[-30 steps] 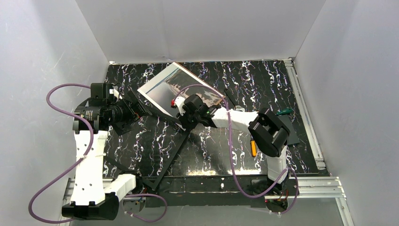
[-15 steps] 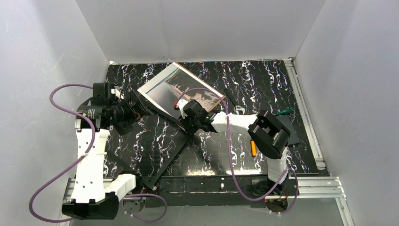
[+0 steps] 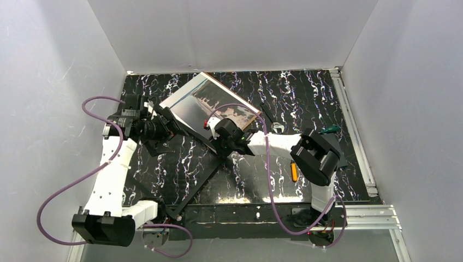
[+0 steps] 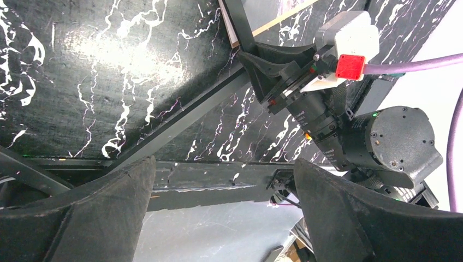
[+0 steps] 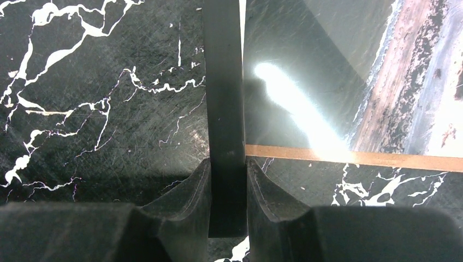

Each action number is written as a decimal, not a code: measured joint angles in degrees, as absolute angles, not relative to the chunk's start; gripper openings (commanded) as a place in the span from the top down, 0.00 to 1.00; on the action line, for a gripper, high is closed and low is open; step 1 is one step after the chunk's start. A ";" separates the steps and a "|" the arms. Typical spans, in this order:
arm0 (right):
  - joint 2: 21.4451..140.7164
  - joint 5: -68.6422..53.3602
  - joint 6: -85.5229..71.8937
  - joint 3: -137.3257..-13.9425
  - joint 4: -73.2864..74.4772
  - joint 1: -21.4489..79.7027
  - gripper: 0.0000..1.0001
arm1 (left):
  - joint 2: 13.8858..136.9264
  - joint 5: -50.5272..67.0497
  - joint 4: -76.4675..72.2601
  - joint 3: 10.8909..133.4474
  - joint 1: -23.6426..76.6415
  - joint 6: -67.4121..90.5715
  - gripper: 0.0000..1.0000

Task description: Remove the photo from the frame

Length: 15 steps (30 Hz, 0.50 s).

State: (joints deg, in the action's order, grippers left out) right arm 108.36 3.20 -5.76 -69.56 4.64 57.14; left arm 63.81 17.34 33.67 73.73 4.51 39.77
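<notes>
Care is needed, as a bar of the frame (image 5: 223, 82) is clamped in the right gripper (image 5: 226, 180) with the photo (image 5: 327, 82) just ahead and right of it, so it should be drawn back straight, while the left gripper (image 4: 224, 169) is spread wide, empty.

Between the matt, grainy black fingers (image 5: 180, 202) of the right gripper (image 5: 226, 174) sits the frame (image 5: 224, 98), a smooth black bar with a dull satin look. To the gripper's right the photo (image 5: 306, 71) is glossy enough to throw a white glare, its edge bare brown fibreboard. The table (image 5: 98, 109) beneath is black and marble-patterned, with a faint sheen and fine scratches.
</notes>
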 measured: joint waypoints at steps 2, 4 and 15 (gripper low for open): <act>108.36 2.81 -5.67 -69.58 4.73 57.10 0.84 | 64.45 17.63 32.75 73.14 5.21 40.01 0.02; 108.36 2.63 -5.91 -69.58 4.78 57.06 0.70 | 64.86 18.06 31.57 72.05 5.69 40.12 0.02; 100.33 0.73 -16.08 -62.92 2.96 57.32 0.29 | 66.78 20.62 25.39 64.18 6.28 40.45 0.02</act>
State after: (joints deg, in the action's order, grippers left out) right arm 100.33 0.73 -16.08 -62.92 2.96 57.32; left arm 66.78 20.62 25.39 64.18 6.28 40.45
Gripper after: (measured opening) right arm 0.661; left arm 0.981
